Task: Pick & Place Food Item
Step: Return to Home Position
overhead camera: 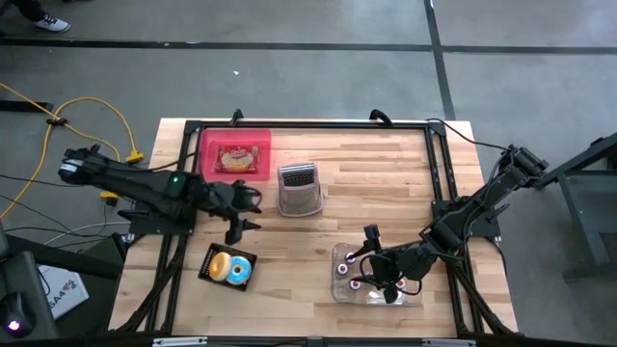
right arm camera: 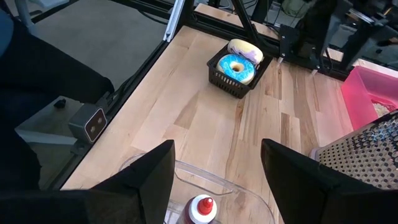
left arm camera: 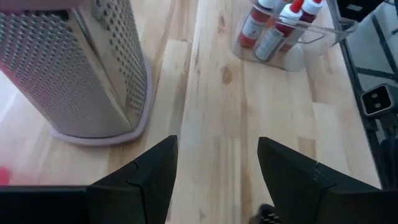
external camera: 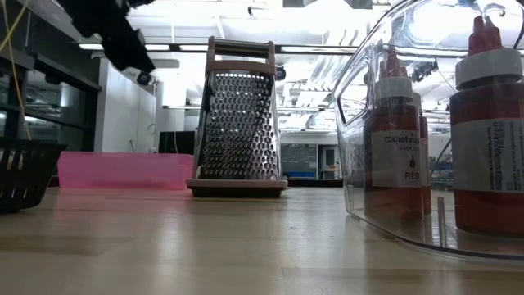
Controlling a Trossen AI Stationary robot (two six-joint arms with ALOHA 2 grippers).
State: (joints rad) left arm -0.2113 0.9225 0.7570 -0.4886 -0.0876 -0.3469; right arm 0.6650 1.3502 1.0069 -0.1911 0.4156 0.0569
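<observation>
A pink tray [overhead camera: 207, 145] at the table's far left holds a yellow and red snack packet [overhead camera: 238, 157]. In a black basket [overhead camera: 211, 264] near the front left lie a blue-iced doughnut [right arm camera: 236, 67] and a pale one [right arm camera: 245, 48]. My left gripper [overhead camera: 253, 211] hovers open between tray, basket and a metal grater [overhead camera: 299, 188], with nothing between its fingers [left arm camera: 155, 171]. My right gripper [overhead camera: 371, 258] stands open above a clear bin [overhead camera: 339, 286] of red bottles, also holding nothing.
The grater [external camera: 237, 115] stands upright mid-table, just right of my left gripper. The clear bin with red sauce bottles [external camera: 491, 123] sits at the front right. A black frame [overhead camera: 308, 125] rims the table. Bare wood lies between basket and bin.
</observation>
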